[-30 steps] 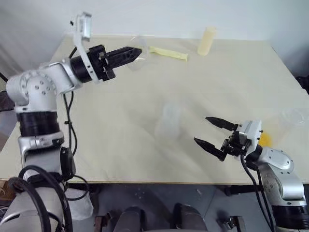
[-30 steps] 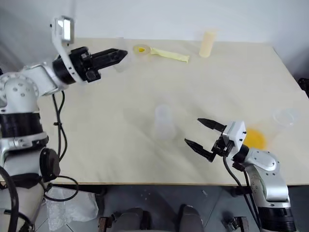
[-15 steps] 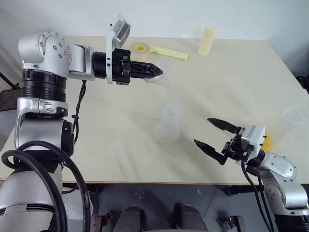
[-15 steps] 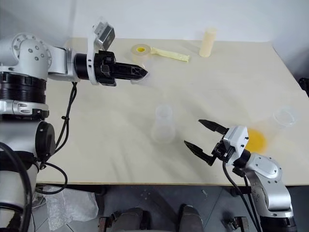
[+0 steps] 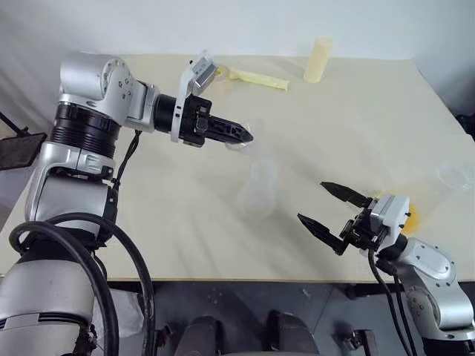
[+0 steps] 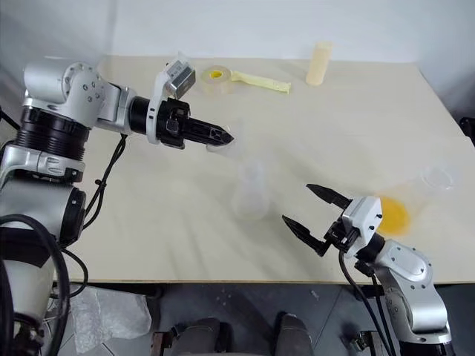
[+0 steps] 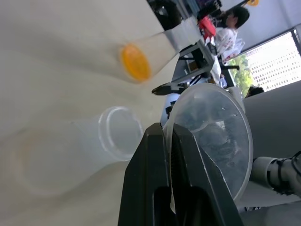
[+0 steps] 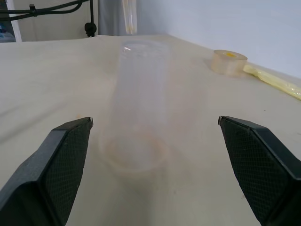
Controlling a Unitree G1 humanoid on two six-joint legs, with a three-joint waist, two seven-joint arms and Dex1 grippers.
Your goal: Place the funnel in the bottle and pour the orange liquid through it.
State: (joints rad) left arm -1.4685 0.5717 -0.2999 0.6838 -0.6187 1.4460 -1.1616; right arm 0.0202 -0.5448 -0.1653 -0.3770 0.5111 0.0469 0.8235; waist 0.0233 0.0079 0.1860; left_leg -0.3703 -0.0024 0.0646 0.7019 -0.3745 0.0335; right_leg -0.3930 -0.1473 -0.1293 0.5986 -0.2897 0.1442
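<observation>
Fingers of the left gripper (image 5: 249,138) pinched the funnel (image 7: 214,136) by its rim, just above the bottle (image 5: 260,189) mid-frame, likely so its spout could drop in. Right gripper (image 5: 326,210) waited wide open. Orange liquid (image 6: 392,213) sat lower right.

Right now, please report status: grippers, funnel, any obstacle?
Left gripper shut on funnel, just above bottle. Right gripper open, empty, beside bottle. Cup of orange liquid untouched. Nothing in the way.
</observation>
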